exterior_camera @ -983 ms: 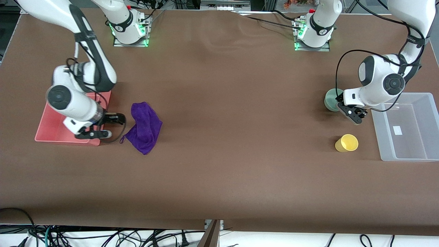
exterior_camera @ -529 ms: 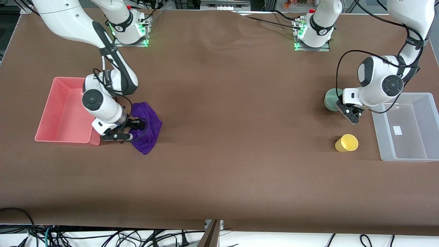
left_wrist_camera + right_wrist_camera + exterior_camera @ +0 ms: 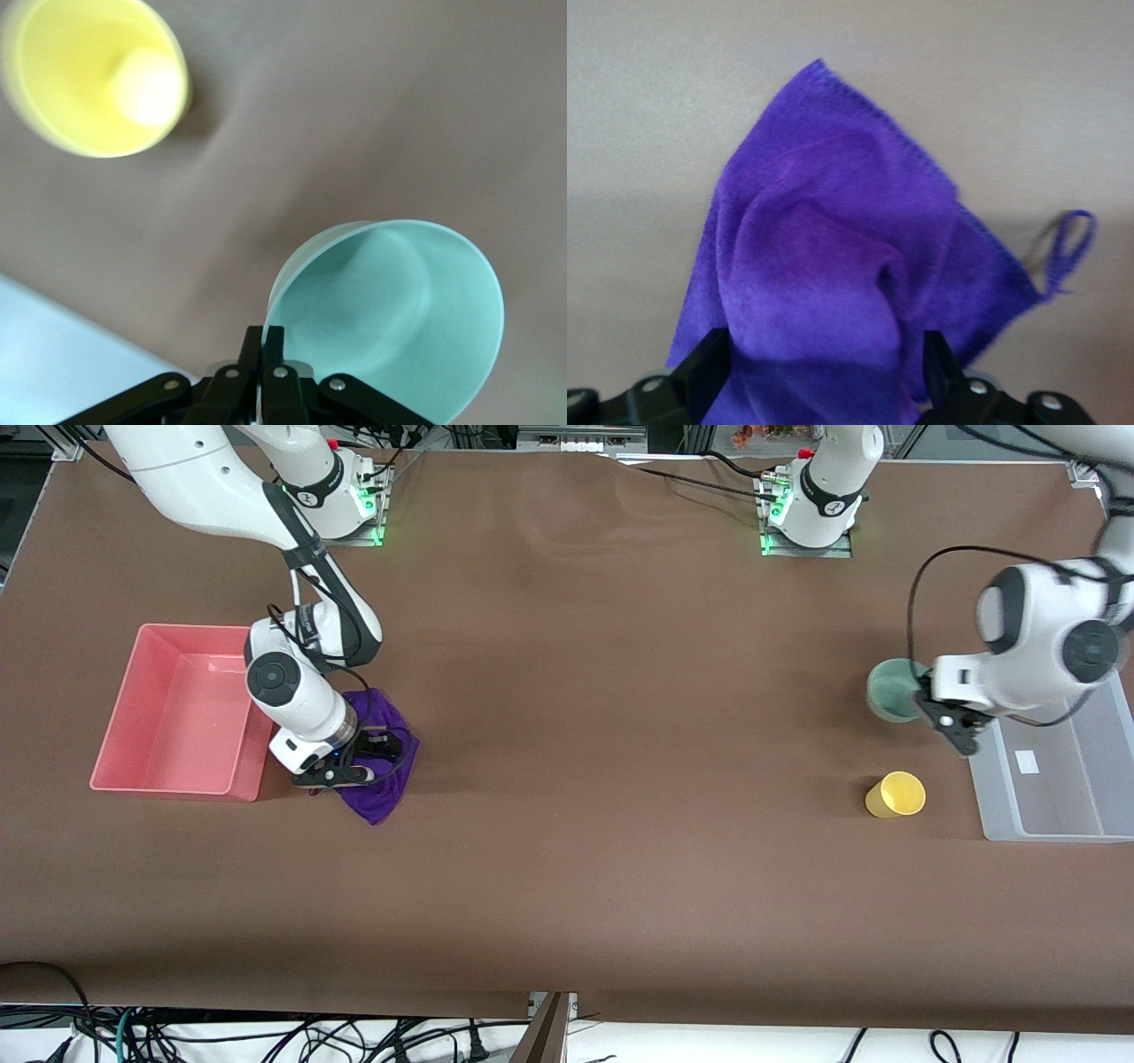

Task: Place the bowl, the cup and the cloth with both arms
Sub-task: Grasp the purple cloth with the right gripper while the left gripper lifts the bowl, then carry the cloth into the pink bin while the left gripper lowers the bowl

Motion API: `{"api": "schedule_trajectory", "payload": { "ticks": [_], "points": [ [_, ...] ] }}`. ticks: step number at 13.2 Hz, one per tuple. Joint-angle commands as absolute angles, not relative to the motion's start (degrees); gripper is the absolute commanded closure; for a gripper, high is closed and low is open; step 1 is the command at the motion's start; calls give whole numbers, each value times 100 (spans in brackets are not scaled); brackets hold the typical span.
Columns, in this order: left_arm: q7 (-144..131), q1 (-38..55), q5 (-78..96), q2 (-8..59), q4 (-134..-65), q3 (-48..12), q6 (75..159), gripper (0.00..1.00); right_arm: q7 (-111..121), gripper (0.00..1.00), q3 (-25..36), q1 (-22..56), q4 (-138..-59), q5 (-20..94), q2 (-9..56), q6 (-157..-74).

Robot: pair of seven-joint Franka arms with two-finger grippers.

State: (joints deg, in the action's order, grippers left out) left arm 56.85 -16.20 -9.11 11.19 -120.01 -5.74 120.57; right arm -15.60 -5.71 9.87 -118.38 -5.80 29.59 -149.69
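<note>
— Front view first, nearest things: what lies lowest?

— The cup (image 3: 895,794), standing on the brown table (image 3: 620,850) toward the left arm's end, just beside the clear bin (image 3: 1054,824); the left wrist view shows it too (image 3: 97,75), open mouth up, apart from the bowl.

— And toward the right arm's end?

— The cloth (image 3: 390,784) lies crumpled on the table, just beside the pink tray (image 3: 168,784); the right gripper (image 3: 354,766) is down over it, fingers spread apart with the purple folds between them; in the right wrist view the cloth (image 3: 833,257) fills the gap between the two fingers (image 3: 700,372), and its small loop (image 3: 1067,243) lies on the table at one corner.

— Has it closed on the fabric?

— No; the fingers stand apart on either side of the bunched middle.

— Farther up?

— The bowl (image 3: 890,689) is tilted, held up by the left gripper (image 3: 948,722) over the table next to the clear bin; in the left wrist view the left gripper (image 3: 263,354) has its fingers pressed together on the rim of the bowl (image 3: 399,310), one inside and one outside the wall.
</note>
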Motion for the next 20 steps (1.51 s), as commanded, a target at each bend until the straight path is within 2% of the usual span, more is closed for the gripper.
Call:
{"api": "schedule_trajectory", "payload": {
  "ticks": [1, 2, 3, 5, 8, 10, 12, 13, 14, 15, 17, 20],
  "points": [
    [6212, -1914, -1046, 1422, -10797, -536, 11251, 100, -1644, 68, -580, 1037, -11804, -624, 3094, -15152],
    [6457, -2099, -1055, 1598, -10445, -536, 11241, 100, -1652, 94, -580, 1037, -11804, -615, 3120, -15135],
    [6660, -2344, -1046, 1878, -10015, -510, 11241, 100, -1591, 100, -580, 1037, -11795, -615, 3129, -15126],
    [7029, -2732, -1046, 2633, -9040, -519, 11241, 100, -1503, 100, -580, 1037, -11717, -615, 3103, -15109],
    [7391, -3215, -1037, 3417, -8500, -431, 11311, 100, -1468, 100, -580, 985, -11515, -624, 2980, -14645],
    [7383, -3427, -1002, 3856, -8333, -431, 11495, 100, -1468, 100, -580, 958, -11059, -633, 2822, -13777],
    [7374, -3445, -1002, 4051, -8323, -431, 11724, 100, -1075, 100, -571, 827, -10297, -624, 2620, -12348],
    [7339, -3445, -1011, 4087, -8341, -422, 11846, 69, -655, 100, -554, 713, -9787, -598, 2523, -11470],
    [7348, -3445, -1037, 4104, -8332, -422, 11900, 29, -137, 100, -510, 581, -9304, -580, 2444, -10608],
    [7374, -3437, -1037, 4044, -8323, -431, 11892, 0, 338, 100, -353, 484, -8890, -580, 2382, -9869],
    [7322, -3375, -1046, 3755, -8297, -483, 11682, 0, 1278, 100, 191, 449, -8483, -606, 2242, -8968],
    [6579, -2894, -993, 3122, -8262, -633, 10752, 0, 2791, 100, 1149, 290, -8831, -545, 2197, -8929]
  ]
}}
